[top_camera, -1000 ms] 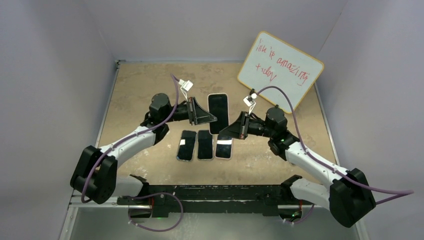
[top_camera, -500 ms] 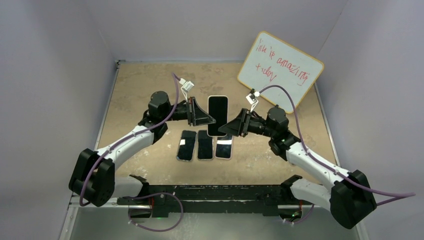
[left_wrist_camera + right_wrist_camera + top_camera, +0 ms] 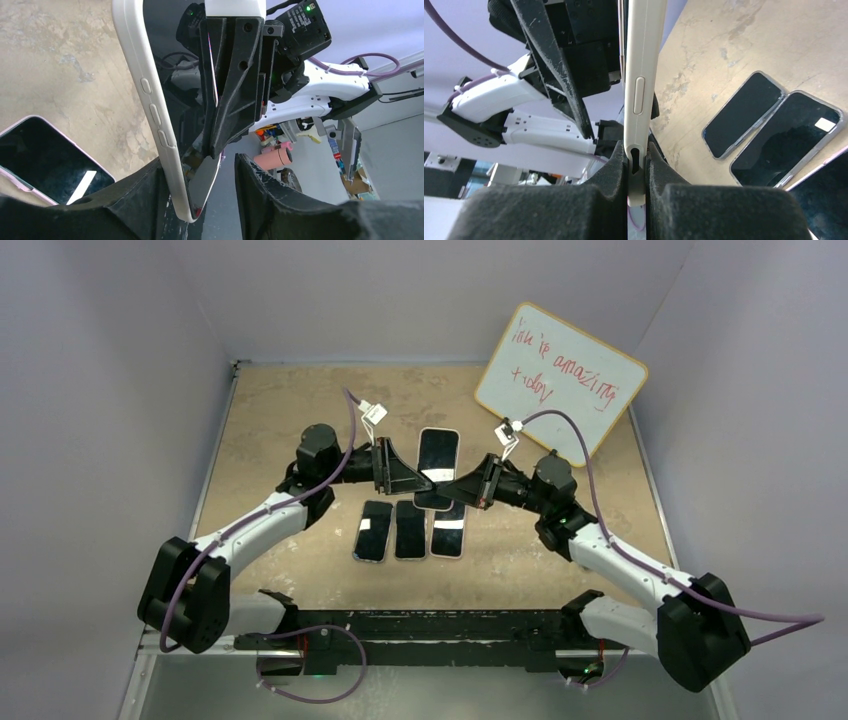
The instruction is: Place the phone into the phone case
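Right tool (image 3: 636,155) is clamped on the phone (image 3: 170,75), its two dark pads pressed flat against the front and back at one end, so the side edge with its long button faces the right wrist camera. A pale cream case (image 3: 131,60) already wraps that phone: its rim runs unbroken along the visible long edge, with the side buttons covered and the dark glass sitting inside the lip. The insertion therefore looks largely done. One lower corner is partly hidden behind the fingers, and I cannot tell whether it is fully seated. The left tool (image 3: 200,160) stands with its fingers apart around the same end, from the other side. One finger is close against the case rim and the other is clear of the glass, so it is bracketing the phone, not gripping it. Seen from above, both tools meet over the near end of the phone at the middle of the desk (image 3: 280,410), and I cannot tell whether the far end rests on the surface. What is probably left is a final press on any loose corner, then setting the phone down and letting go. Just nearer lie three other phones (image 3: 410,529) side by side, screens up. A whiteboard (image 3: 560,380) leans at the far right.
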Controlling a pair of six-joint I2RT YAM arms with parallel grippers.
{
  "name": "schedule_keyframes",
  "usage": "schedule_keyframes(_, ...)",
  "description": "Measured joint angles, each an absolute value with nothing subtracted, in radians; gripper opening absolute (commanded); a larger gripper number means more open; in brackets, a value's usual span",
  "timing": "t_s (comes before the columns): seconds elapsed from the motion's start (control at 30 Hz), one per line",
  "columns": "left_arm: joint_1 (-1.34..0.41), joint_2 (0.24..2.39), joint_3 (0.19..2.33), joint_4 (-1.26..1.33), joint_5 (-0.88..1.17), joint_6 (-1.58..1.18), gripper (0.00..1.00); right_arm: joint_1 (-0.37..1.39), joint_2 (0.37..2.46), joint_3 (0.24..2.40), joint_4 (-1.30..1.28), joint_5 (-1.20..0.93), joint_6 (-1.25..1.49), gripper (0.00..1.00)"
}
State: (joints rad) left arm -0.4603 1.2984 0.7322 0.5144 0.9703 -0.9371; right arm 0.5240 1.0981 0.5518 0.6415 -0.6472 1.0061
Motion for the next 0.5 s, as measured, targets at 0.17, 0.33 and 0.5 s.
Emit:
schedule_keyframes(0.17, -0.461, 1.298, 0.727, 0.509, 0.95, -0.942, 0.5, 0.523, 1.082, 0.533, 0.647, -0.589, 1.027, 0.0)
schedule_keyframes(0.33, -0.461, 1.299, 0.713, 0.508, 0.939, -0.952, 0.46, 0.522, 1.063, 0.519, 0.65, -0.539, 1.034, 0.0)
schedule_keyframes(0.5, -0.46, 1.304, 0.704, 0.507, 0.929, -0.959, 0.39, 0.522, 1.062, 0.515, 0.651, -0.522, 1.038, 0.0)
